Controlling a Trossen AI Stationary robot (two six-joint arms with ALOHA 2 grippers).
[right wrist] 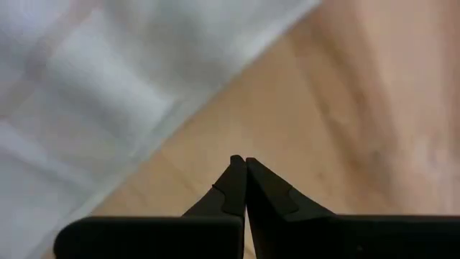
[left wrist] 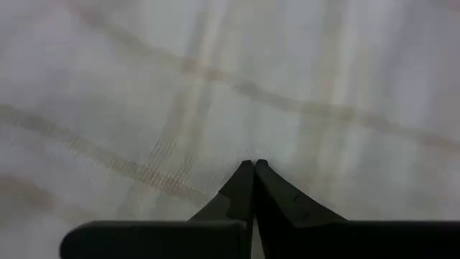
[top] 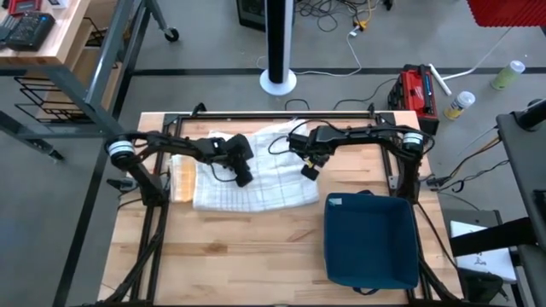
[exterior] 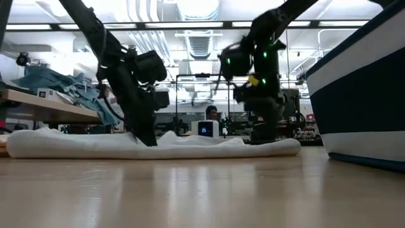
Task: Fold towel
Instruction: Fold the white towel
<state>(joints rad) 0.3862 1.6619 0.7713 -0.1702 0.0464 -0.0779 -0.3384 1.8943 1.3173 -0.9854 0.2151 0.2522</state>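
Left gripper (top: 244,179), fingers pressed together and holding nothing, rests on the towel (top: 264,192) near its middle, probably pinning it flat. Right gripper (top: 309,171), likewise closed and empty, hovers beside the three o'clock edge over the table (top: 222,256).

A deep blue rectangular fabric bin (top: 371,239) sits on the light wooden tabletop (top: 239,256), at its right near corner. Beyond the table's far edge, a round white pedestal base (top: 278,82) with a dark upright column and a red-and-black toolbox (top: 416,92) stand on the grey floor.
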